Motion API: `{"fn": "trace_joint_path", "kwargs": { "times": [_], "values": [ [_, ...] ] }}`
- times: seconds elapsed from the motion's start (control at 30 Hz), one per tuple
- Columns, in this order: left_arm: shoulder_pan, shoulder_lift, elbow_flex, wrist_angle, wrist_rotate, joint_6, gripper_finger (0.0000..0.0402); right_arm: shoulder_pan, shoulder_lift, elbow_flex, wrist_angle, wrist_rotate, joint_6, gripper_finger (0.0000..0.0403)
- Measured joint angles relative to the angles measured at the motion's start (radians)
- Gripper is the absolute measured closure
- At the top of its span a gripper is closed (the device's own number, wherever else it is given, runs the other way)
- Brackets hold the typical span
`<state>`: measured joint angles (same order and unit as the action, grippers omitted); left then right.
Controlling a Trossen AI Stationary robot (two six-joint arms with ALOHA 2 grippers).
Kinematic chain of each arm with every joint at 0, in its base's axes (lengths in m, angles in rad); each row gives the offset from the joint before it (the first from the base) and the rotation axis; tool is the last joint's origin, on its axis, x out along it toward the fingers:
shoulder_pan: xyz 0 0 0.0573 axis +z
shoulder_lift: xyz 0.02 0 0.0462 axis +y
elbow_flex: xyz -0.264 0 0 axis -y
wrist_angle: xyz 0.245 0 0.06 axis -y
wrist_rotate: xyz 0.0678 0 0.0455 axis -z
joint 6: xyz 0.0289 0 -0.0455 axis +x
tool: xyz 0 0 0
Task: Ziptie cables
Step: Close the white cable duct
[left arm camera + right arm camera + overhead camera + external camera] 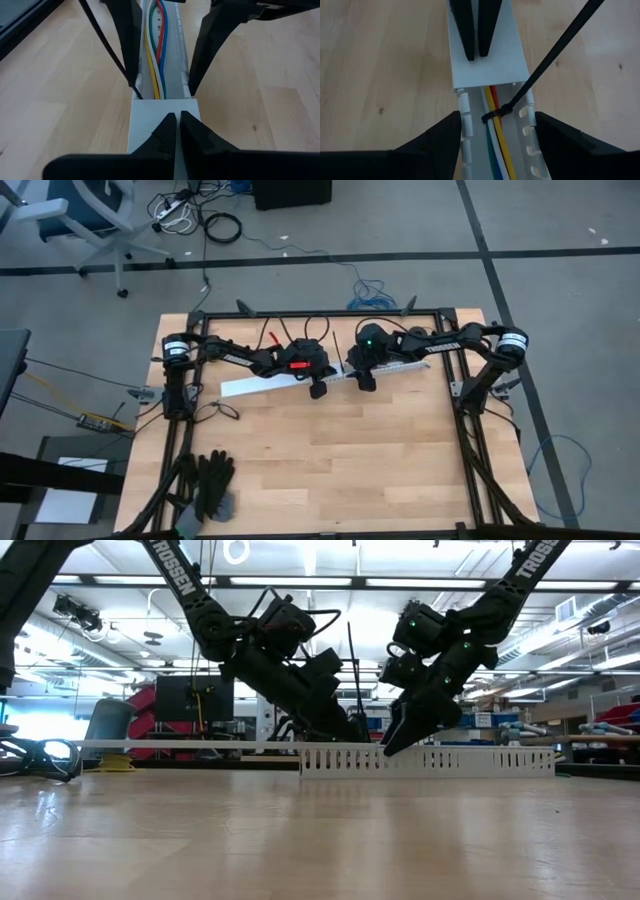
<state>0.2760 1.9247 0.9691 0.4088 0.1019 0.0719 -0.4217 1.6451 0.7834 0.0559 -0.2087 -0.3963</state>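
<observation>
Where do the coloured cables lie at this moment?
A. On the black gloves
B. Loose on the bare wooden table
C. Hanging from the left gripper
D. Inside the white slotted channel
D: both wrist views show the cables running along the inside of the white slotted channel, with a black zip tie looped around them.

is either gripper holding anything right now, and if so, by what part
Yes, the right gripper holds the white slotted channel by its two side walls. The left gripper is shut and empty over the channel cover.
</observation>
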Motion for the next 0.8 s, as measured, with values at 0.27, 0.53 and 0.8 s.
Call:
{"fn": "trace_joint_path", "kwargs": {
  "times": [0.27,0.53,0.8],
  "values": [
    [0.000,0.008,-0.001,0.035,0.001,0.002,0.0402,-0.001,0.003,0.000,0.006,-0.009,0.000,0.0188],
    [0.000,0.112,0.107,0.051,0.061,0.001,0.0401,-0.001,0.004,0.000,0.009,-0.020,-0.001,0.0188],
    [-0.001,0.145,0.173,0.030,0.062,0.017,0.0402,-0.001,0.004,0.000,0.009,-0.020,0.001,0.0188]
  ]
}}
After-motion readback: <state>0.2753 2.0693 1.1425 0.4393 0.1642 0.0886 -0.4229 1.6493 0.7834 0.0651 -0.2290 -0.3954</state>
